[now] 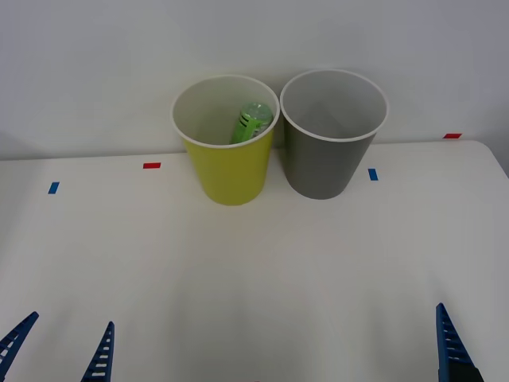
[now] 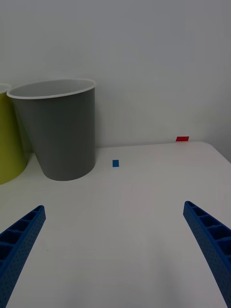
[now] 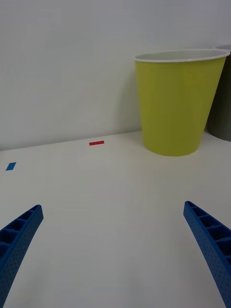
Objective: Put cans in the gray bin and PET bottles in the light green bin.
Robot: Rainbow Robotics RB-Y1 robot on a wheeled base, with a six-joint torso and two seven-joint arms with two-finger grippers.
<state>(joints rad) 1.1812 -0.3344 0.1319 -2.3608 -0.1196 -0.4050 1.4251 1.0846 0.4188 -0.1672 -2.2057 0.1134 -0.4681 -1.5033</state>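
The light green bin [image 1: 229,171] [image 3: 175,108] [image 2: 8,144] stands at the back of the table, left of the gray bin [image 1: 322,163] [image 2: 60,134] [image 3: 220,115]. A PET bottle [image 1: 252,122] with a green label lies inside the light green bin, leaning on its wall. The gray bin's inside shows nothing in it. No cans show on the table. My left gripper [image 1: 60,350] [image 3: 113,250] is open at the near left edge, holding nothing. At the near right edge, my right gripper [image 2: 113,250] is open too, one blue finger [image 1: 452,342] showing in the front view.
Small red tape marks [image 1: 151,165] [image 1: 452,136] and blue tape marks [image 1: 53,188] [image 1: 372,173] lie on the white table [image 1: 254,270]. A pale wall rises right behind the bins.
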